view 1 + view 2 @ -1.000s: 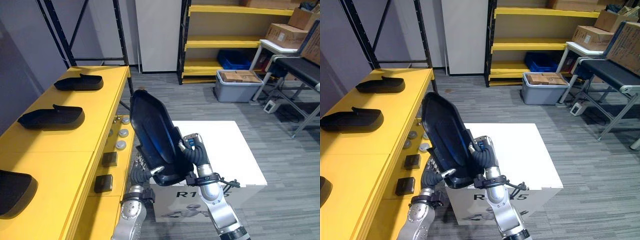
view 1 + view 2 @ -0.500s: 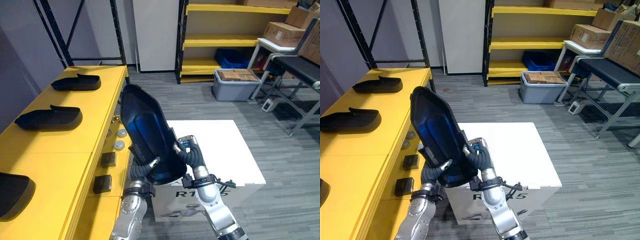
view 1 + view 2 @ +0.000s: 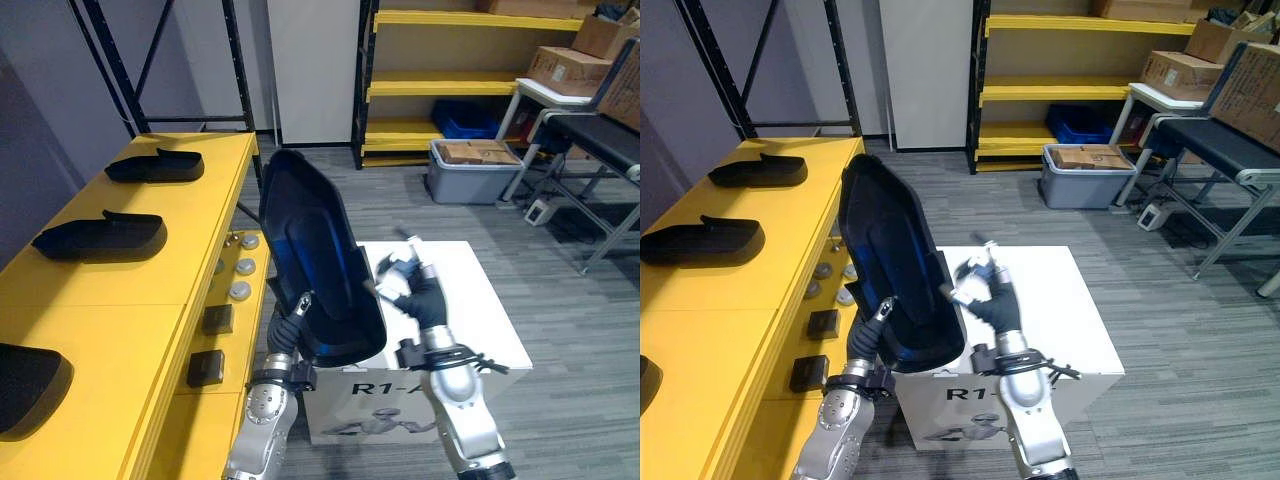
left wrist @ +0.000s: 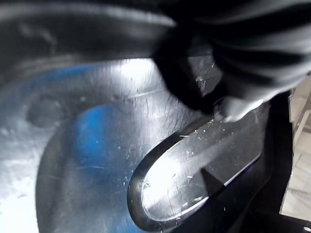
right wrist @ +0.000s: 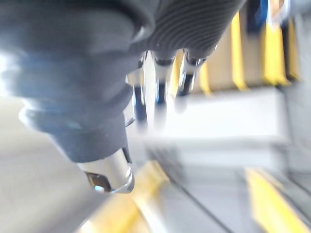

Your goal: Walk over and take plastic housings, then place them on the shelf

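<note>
Hidden, blurred, cropped
Left hand [image 3: 297,310] mostly behind the held housing [image 3: 315,255]; right hand [image 3: 408,282] blurred; at 8 o'clock another housing [image 3: 30,385] is cut by the edge

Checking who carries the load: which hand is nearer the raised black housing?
Left. The left hand grips the housing at its lower edge; the right hand is open beside its right side, above the white box.

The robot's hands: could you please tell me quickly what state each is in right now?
Left hand: closed on the black plastic housing.
Right hand: open, holding nothing.
</note>
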### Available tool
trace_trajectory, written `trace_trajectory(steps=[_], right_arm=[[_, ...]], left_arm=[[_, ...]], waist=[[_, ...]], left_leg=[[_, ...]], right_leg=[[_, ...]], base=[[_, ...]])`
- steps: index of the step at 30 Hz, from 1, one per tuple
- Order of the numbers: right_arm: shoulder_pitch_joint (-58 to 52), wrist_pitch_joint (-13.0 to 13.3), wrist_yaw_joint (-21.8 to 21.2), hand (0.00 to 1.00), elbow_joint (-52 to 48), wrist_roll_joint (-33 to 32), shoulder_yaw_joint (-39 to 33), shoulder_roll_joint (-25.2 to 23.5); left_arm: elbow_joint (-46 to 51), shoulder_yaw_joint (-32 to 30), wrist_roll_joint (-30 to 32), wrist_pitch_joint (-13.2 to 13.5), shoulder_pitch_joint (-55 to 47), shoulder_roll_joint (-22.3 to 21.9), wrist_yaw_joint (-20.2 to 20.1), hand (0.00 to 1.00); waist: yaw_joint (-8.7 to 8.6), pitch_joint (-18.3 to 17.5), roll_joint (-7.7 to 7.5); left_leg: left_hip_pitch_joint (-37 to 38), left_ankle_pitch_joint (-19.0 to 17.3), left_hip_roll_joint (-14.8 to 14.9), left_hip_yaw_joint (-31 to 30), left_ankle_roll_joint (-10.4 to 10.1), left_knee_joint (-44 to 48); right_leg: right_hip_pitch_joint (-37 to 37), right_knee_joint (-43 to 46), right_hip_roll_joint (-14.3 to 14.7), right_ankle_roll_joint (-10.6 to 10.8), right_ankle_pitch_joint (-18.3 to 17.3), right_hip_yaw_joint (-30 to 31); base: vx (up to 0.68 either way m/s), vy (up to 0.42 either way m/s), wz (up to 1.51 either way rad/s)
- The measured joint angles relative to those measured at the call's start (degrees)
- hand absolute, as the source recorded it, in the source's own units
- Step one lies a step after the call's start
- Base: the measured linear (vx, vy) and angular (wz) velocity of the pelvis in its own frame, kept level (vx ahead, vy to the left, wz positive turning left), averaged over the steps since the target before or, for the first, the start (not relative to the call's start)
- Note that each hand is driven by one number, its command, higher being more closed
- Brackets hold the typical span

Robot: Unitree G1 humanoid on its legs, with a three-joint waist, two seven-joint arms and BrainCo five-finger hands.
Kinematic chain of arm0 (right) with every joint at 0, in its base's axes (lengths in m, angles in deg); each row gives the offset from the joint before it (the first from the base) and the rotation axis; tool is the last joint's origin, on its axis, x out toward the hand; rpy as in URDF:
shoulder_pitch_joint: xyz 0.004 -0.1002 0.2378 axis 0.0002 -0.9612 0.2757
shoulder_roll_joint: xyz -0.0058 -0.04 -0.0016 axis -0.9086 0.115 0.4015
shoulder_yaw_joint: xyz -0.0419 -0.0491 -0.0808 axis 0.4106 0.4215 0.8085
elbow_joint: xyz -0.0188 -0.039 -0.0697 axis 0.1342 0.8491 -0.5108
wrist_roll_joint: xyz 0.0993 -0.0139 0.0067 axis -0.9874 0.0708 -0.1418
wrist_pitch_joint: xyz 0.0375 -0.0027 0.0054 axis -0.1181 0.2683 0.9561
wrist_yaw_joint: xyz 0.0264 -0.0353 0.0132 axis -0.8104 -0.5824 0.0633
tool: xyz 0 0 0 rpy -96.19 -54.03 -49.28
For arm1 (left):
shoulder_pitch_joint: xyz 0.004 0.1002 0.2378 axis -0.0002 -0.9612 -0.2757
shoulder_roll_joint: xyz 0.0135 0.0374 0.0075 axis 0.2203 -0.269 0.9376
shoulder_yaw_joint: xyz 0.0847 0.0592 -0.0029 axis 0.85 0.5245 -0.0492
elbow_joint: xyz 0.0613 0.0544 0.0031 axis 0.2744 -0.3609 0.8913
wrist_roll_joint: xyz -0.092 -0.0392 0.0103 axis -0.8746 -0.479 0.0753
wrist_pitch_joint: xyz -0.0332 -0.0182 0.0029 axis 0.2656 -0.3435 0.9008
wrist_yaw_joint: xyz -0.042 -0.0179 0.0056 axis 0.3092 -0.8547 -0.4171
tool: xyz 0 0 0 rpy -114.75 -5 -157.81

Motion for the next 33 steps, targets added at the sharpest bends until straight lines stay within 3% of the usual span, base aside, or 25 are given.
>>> trace_trajectory(steps=[4, 8, 13, 18, 23, 29, 33], right_arm=[[-1.4, 2.1, 2.8, 0.00, 0.0, -4.1, -15.8, 2.4], [-3.9, 2.5, 4.1, 0.00, 6.2, -4.6, -20.8, 3.1], [-9.9, -0.1, 4.4, 0.00, 28.3, -3.0, -24.0, 4.0], [-13.1, -3.9, 1.5, 0.00, 50.2, -2.4, -23.5, 3.9], [-14.6, -6.7, -3.9, 0.00, 64.6, -2.4, -18.5, 1.6], [-15.4, -8.5, -6.1, 0.00, 68.3, 3.3, -12.5, 0.2], [-15.2, -8.9, -6.0, 0.00, 69.1, 7.2, -8.4, 1.5]], left_arm=[[0.7, -6.8, 0.0, 0.0, -3.6, 0.8, 0.7, 1.00], [3.1, -7.2, 0.2, 0.0, -5.2, 1.2, 0.6, 1.00], [9.3, -7.8, 1.7, 0.4, -7.5, 1.3, -0.3, 1.00], [9.5, -7.4, 1.8, 0.8, -10.3, 1.9, -1.7, 1.00], [9.5, -7.2, 1.8, 0.8, -12.3, 2.6, -2.8, 1.00], [9.4, -6.7, 1.8, 0.7, -13.6, 2.6, -3.9, 1.00], [9.4, -3.6, 2.4, 0.7, -13.7, 2.1, -4.0, 1.00]], waist=[[-0.88, 0.0, 0.03], [-1.53, 0.1, 0.00], [-1.92, 0.1, 0.26], [-2.09, 0.2, 0.47], [-2.64, 0.3, 0.75], [-2.53, 0.3, 0.66], [-0.74, 0.8, -0.30]], left_leg=[[-0.1, -0.2, 0.2, 0.8, 0.0, -0.1], [-0.1, -0.3, 0.2, 1.1, -0.1, -0.1], [-0.6, -0.4, 0.2, 1.1, -0.1, -0.1], [-0.9, -0.4, 0.2, 1.1, -0.1, -0.4], [1.0, -0.4, 0.2, 1.1, -0.1, -1.4], [1.6, -0.3, -0.2, -0.5, -0.2, -2.0], [0.2, -0.1, -1.4, -5.7, 0.2, -0.2]], right_leg=[[-0.6, 0.0, 0.2, 0.0, 0.0, 1.2], [-0.8, 0.0, 0.2, 0.1, -0.1, 1.3], [-1.5, 0.0, 0.2, 0.3, -0.2, 1.4], [-1.6, 0.0, 0.2, 0.2, -0.2, 1.3], [0.0, 0.0, 0.1, 0.6, -0.5, 1.1], [1.1, 0.1, -0.4, 1.5, -1.3, -1.0], [-3.1, 13.3, -2.9, 1.5, -8.8, -5.0]], base=[[0.00, 0.008, -0.13], [0.00, 0.019, -0.05], [0.00, 0.000, 0.00], [0.00, 0.000, 0.00], [0.00, 0.021, 0.02], [-0.01, 0.014, 0.16], [0.00, -0.005, 0.66]])
